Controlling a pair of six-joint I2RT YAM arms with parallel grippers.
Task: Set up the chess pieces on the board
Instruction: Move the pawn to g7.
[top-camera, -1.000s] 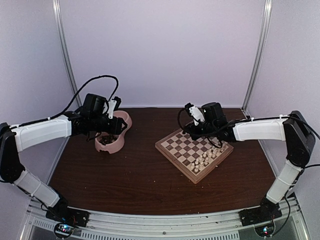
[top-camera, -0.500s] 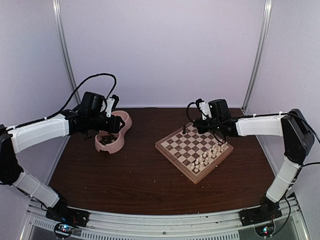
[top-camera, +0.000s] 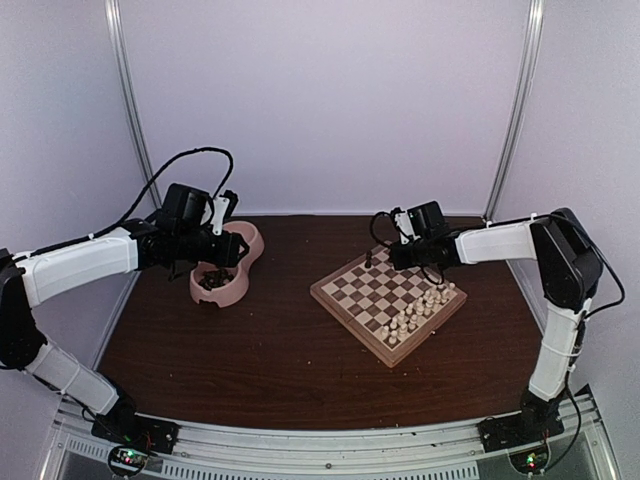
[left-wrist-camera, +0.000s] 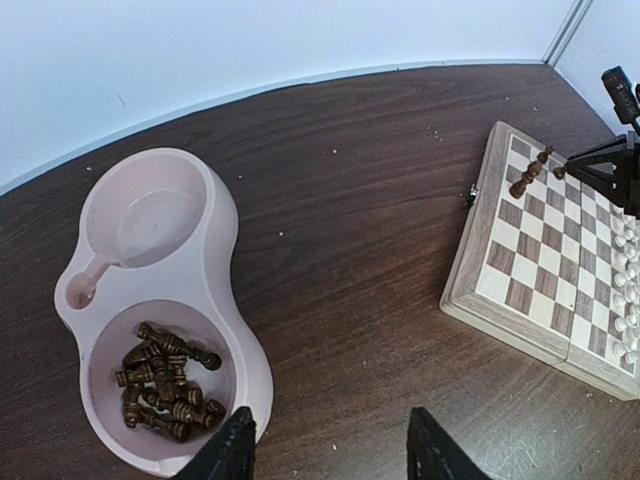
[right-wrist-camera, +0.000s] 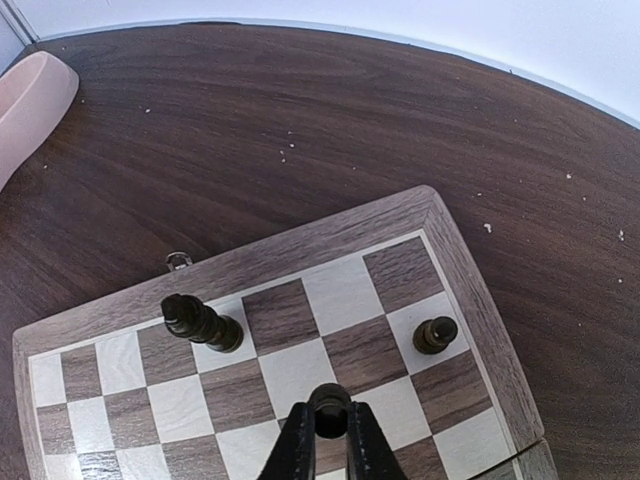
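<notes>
At the far side of the board (right-wrist-camera: 300, 245) two dark pieces (right-wrist-camera: 200, 322) stand, and the right claw (right-wrist-camera: 330, 438) is clamped on a third piece (right-wrist-camera: 330, 408) beside them. The job looks about half done. A heap (left-wrist-camera: 165, 385) of dark men lies in the pink bowl (left-wrist-camera: 240, 250) below the left claw (left-wrist-camera: 330, 452), which is parted and empty. Pale pieces (top-camera: 415, 312) line the opposite edge, well clear.

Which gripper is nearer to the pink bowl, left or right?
Left. The left gripper hangs over the edge of the bowl; the right gripper is far off, over the board, holding a dark piece.
</notes>
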